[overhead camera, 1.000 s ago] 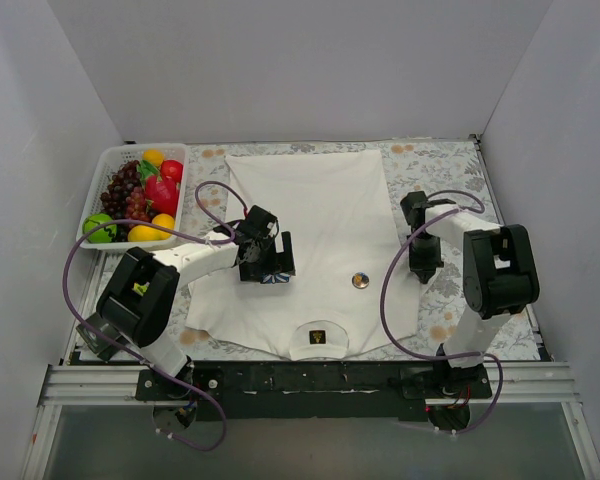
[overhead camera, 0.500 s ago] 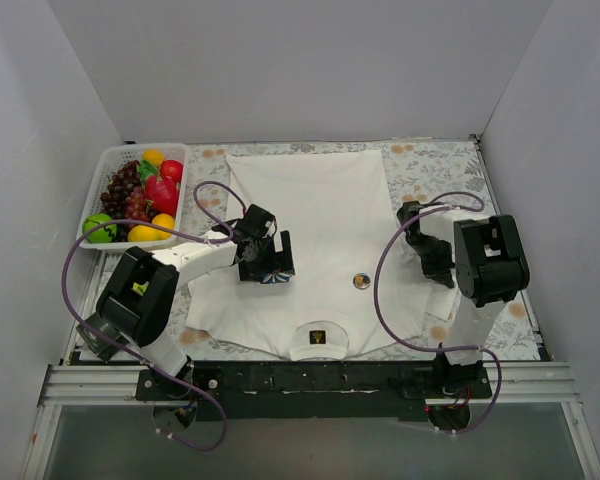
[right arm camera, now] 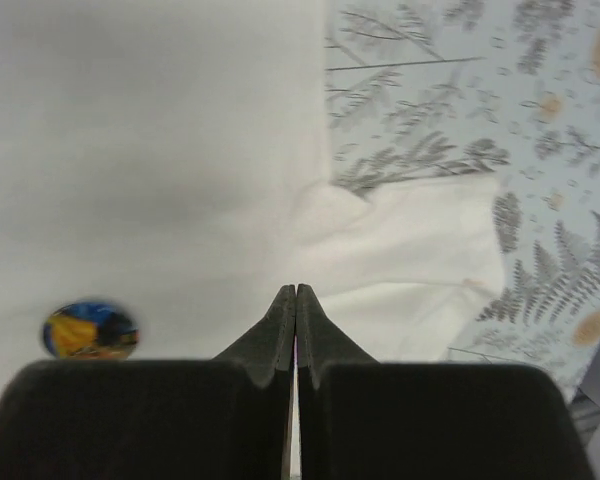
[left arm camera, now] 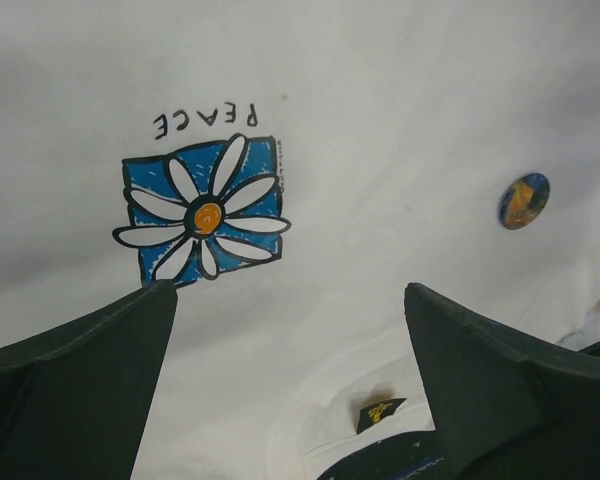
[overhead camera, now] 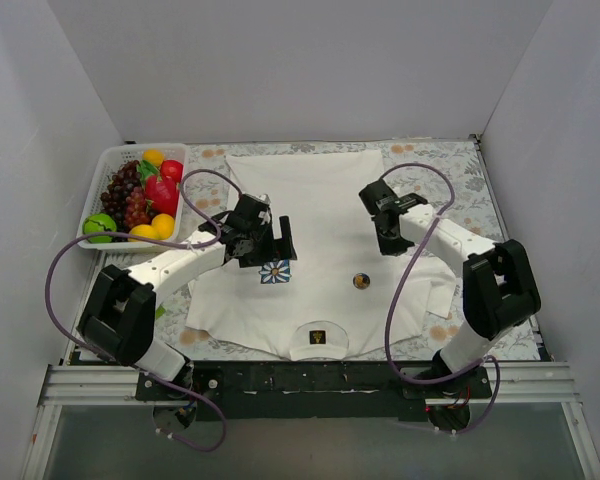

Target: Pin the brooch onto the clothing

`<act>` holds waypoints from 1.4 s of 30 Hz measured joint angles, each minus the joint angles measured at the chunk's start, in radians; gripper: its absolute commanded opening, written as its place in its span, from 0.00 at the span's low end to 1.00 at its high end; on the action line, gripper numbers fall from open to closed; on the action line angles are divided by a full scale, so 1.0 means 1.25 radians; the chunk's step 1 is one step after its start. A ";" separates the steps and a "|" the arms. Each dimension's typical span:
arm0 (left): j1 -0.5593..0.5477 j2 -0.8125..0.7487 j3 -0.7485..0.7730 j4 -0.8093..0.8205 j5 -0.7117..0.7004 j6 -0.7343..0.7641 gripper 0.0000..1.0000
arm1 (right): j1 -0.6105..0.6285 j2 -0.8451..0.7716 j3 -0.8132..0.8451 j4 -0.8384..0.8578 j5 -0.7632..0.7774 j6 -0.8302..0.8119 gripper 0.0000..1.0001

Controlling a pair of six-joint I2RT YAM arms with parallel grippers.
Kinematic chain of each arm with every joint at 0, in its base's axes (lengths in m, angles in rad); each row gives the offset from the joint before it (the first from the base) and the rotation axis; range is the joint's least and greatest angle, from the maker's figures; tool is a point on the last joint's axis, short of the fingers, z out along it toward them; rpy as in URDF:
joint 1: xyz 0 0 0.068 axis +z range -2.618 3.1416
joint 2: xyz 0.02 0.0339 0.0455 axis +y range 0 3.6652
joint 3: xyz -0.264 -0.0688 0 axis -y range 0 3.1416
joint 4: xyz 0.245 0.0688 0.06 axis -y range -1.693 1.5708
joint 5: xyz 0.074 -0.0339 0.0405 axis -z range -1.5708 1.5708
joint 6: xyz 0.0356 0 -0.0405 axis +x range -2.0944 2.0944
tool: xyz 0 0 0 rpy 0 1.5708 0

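The white T-shirt [overhead camera: 310, 210] lies flat, collar toward the arms, with its blue-and-white flower print [overhead camera: 274, 271] and black-gold label [overhead camera: 317, 337]. The brooch [overhead camera: 361, 281], dark with gold, lies on the shirt right of the print; it also shows in the left wrist view [left arm camera: 523, 200] and the right wrist view [right arm camera: 90, 331]. My left gripper [overhead camera: 269, 243] is open and empty above the shirt, just behind the print [left arm camera: 205, 212]. My right gripper [overhead camera: 390, 240] is shut and empty above the shirt's right part, behind the brooch.
A white basket [overhead camera: 107, 160] of fruit stands at the back left. A floral cloth [overhead camera: 450, 170] covers the table under the shirt. The shirt's right sleeve [right arm camera: 420, 240] lies over the cloth. White walls close in three sides.
My right arm has swung from the table's right edge inward and back over the shirt. My left gripper has lifted back off the flower print, which now shows.
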 measured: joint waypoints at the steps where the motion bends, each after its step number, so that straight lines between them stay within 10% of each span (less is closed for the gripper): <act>1: 0.000 -0.012 0.009 -0.002 -0.007 0.001 0.98 | 0.019 0.004 0.000 0.013 -0.028 -0.001 0.01; 17: 0.274 -0.116 -0.038 -0.102 -0.028 -0.009 0.94 | 0.092 0.126 -0.035 0.185 -0.270 0.000 0.01; 25: 0.327 -0.156 -0.045 -0.165 -0.180 -0.044 0.67 | 0.045 0.091 -0.085 0.236 -0.322 0.022 0.01; 33: 0.336 -0.118 -0.077 -0.181 -0.261 -0.069 0.16 | -0.011 0.063 -0.126 0.276 -0.334 0.020 0.01; 42: 0.342 -0.033 -0.109 -0.176 -0.292 -0.070 0.07 | -0.015 0.057 -0.132 0.285 -0.343 0.003 0.01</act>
